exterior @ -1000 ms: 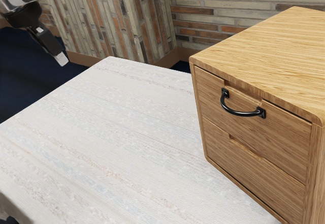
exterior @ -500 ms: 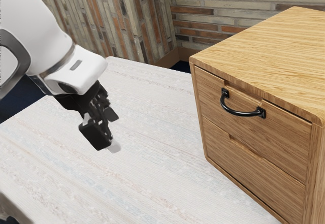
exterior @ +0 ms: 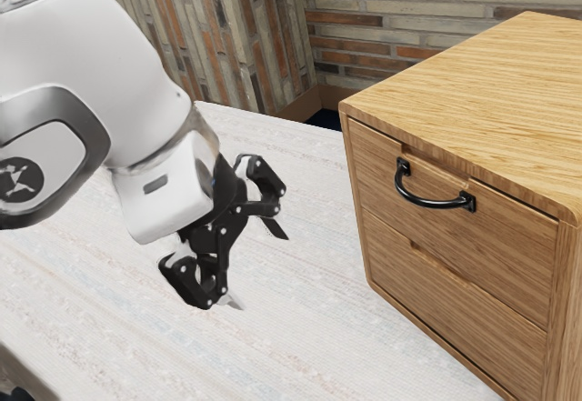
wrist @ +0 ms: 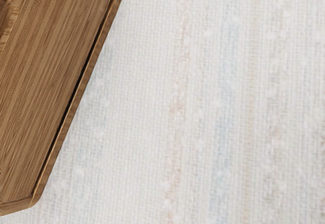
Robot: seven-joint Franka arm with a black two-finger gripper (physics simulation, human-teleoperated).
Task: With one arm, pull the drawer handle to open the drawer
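A white robot arm (exterior: 82,137) reaches in from the exterior view's left over a table with a pale, woven, cloth-like surface (exterior: 118,328). At its end, a black two-finger gripper (exterior: 255,266) hangs just above the tabletop, angled down and toward the exterior view's right. Its fingers (exterior: 262,183) are spread wide apart, one higher and farther, the other lower and nearer, and nothing sits between them. The gripper holds nothing.

On the exterior view's right stands a light oak cabinet (exterior: 491,92), resting on the table. Its front faces the arm and carries two drawer fronts, one above the other. The upper drawer (exterior: 473,237) lies flush with the cabinet frame, showing no gap. A black, curved drawer handle (exterior: 432,199) is fixed near the drawer's top edge, bowing downward between its two mounts. The lower drawer (exterior: 464,315) has a plain front.

The drawer handle lies to the right of the gripper in the exterior view, higher than the fingertips and well apart from them, with bare tabletop between the two. The gripper touches neither the handle nor the cabinet.

In the wrist view, the cabinet's (wrist: 45,82) wood-grained face runs diagonally beside a broad stretch of the table (wrist: 213,107).

Behind the table, a brick wall (exterior: 409,19) closes off the far side of the scene.
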